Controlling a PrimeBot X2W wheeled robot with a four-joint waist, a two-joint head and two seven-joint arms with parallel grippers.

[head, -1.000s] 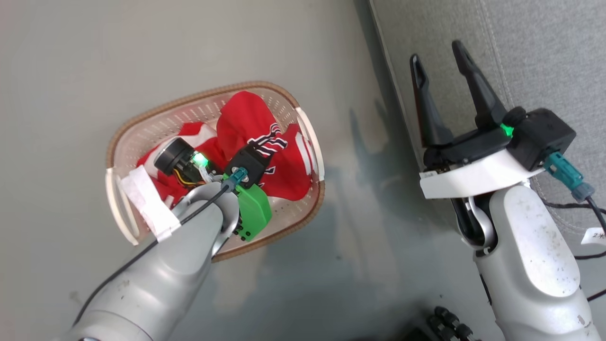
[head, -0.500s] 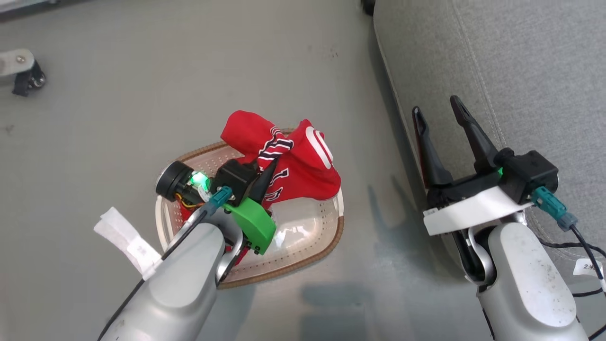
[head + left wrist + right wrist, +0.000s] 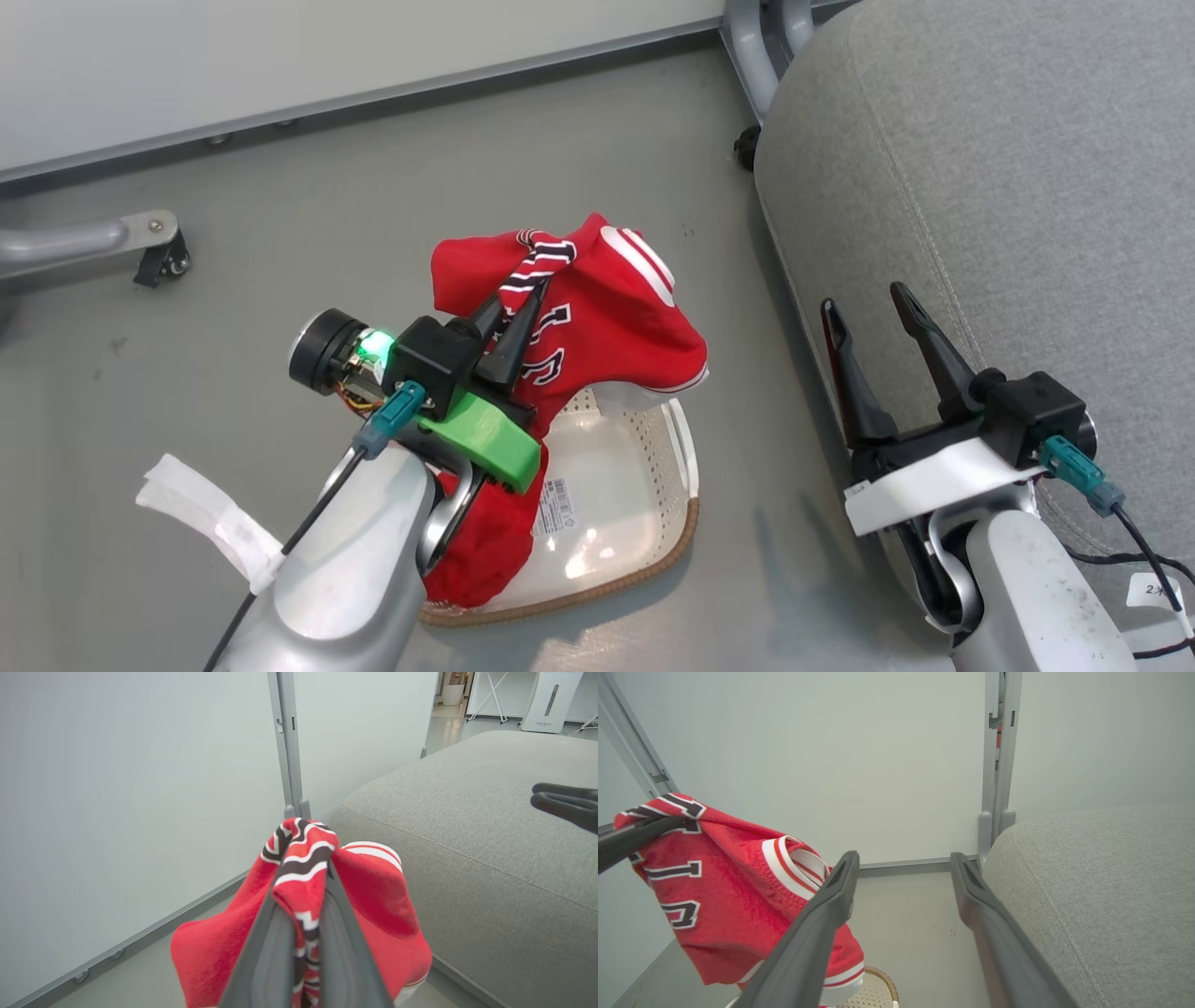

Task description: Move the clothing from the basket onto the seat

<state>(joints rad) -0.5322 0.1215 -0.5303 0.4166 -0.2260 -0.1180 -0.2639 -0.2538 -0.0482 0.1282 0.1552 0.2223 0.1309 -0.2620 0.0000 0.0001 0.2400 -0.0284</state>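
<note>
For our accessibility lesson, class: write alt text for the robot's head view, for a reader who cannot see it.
The left gripper, jaws shut on a red jersey, holds it up over a cream basket on the grey floor, cloth trailing down into the basket. The right gripper hangs open by the edge of a grey seat.

You see the red clothing (image 3: 607, 317), white-trimmed with black-and-white lettering, hanging bunched above the cream perforated basket (image 3: 689, 523), its lower folds trailing down over the basket's left part. The basket stands upright, just beside the large grey seat (image 3: 980, 187).
</note>
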